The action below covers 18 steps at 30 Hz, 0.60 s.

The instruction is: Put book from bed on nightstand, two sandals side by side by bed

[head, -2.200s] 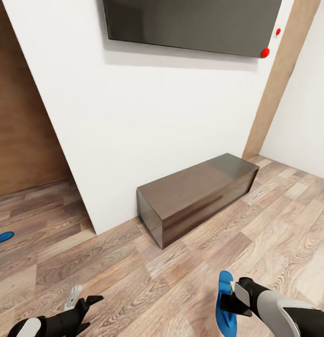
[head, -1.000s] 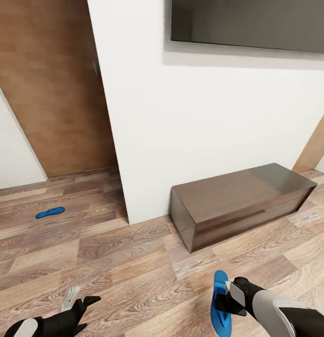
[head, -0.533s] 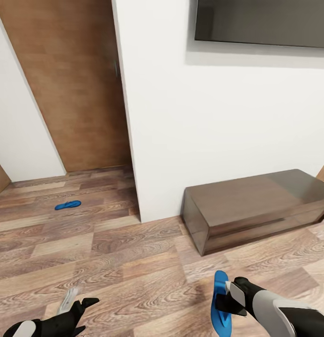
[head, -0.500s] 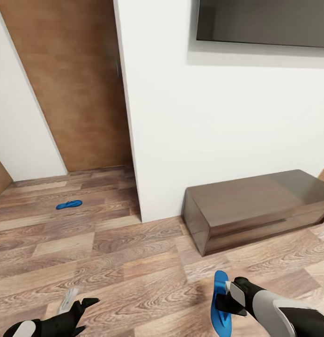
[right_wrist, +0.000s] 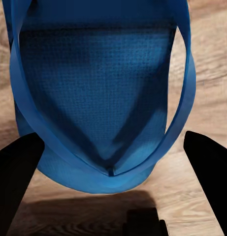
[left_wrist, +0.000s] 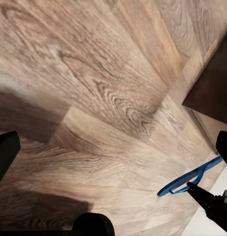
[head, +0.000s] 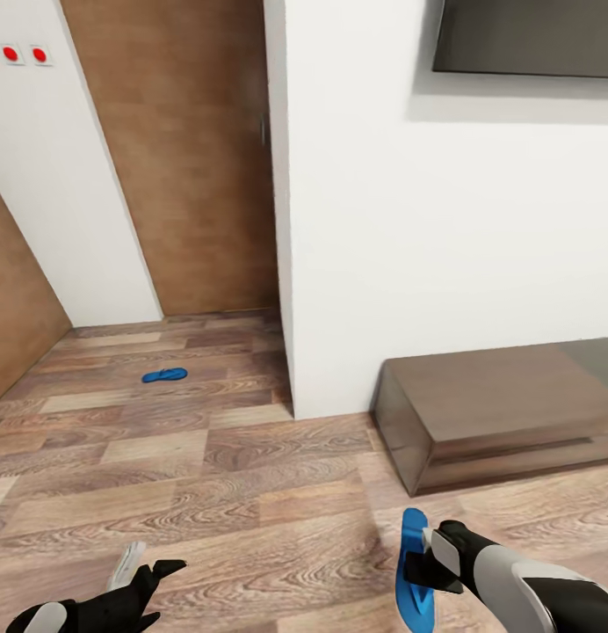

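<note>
My right gripper (head: 424, 557) is shut on a bright blue sandal (head: 413, 567), which hangs edge-on just above the wood-plank floor. In the right wrist view its sole and thin straps (right_wrist: 101, 88) lie between the two black fingertips (right_wrist: 17, 172). The other blue sandal (head: 164, 375) lies flat on the floor to the far left, in front of a brown door. Low at the left, my left gripper (head: 144, 566) is open with nothing in it. The left wrist view looks across the floor at the held sandal (left_wrist: 189, 179). The book, bed and nightstand are out of view.
A white wall corner (head: 291, 264) juts out ahead. A low dark brown cabinet (head: 506, 413) stands against it at the right, below a wall-mounted screen (head: 524, 40). A brown door (head: 194, 158) closes the alcove at the left. Open plank floor (head: 251, 492) lies between.
The camera has turned left, so the wall, cabinet and floor sandal slid right in the picture. Both arms keep their pose, and the right gripper still holds the sandal.
</note>
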Available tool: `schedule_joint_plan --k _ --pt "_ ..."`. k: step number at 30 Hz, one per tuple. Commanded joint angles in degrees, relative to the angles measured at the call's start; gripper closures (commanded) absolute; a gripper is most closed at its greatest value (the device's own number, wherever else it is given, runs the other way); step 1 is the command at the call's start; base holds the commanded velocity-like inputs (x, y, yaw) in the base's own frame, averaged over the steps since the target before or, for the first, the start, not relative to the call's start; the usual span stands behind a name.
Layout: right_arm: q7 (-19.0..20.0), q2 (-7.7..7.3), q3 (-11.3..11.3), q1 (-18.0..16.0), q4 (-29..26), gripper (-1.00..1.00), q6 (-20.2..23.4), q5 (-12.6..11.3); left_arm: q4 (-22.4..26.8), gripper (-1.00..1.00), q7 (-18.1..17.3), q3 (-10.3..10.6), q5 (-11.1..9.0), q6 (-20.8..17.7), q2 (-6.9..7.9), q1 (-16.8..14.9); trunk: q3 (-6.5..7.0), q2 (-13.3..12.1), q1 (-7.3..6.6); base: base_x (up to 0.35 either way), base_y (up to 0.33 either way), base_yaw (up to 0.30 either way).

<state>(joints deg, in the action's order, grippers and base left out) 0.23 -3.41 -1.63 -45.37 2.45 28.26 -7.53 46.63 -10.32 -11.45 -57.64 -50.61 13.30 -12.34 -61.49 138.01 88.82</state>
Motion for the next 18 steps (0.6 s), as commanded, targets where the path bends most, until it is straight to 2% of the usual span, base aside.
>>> schedule_joint_plan --k 1,18 --pt "0.0 -0.02 -0.1 -0.1 0.1 1.0 0.0 -0.3 0.0 -1.0 -0.4 -0.2 0.4 -0.3 -0.03 0.0 -0.05 0.0 0.0 0.126 0.135 0.218" --pt "0.0 -0.08 -0.2 -0.1 0.1 1.0 0.0 -0.3 0.0 -1.0 -0.3 -0.2 0.4 -0.3 -0.03 0.0 -0.05 0.0 0.0 0.148 0.182 0.212"
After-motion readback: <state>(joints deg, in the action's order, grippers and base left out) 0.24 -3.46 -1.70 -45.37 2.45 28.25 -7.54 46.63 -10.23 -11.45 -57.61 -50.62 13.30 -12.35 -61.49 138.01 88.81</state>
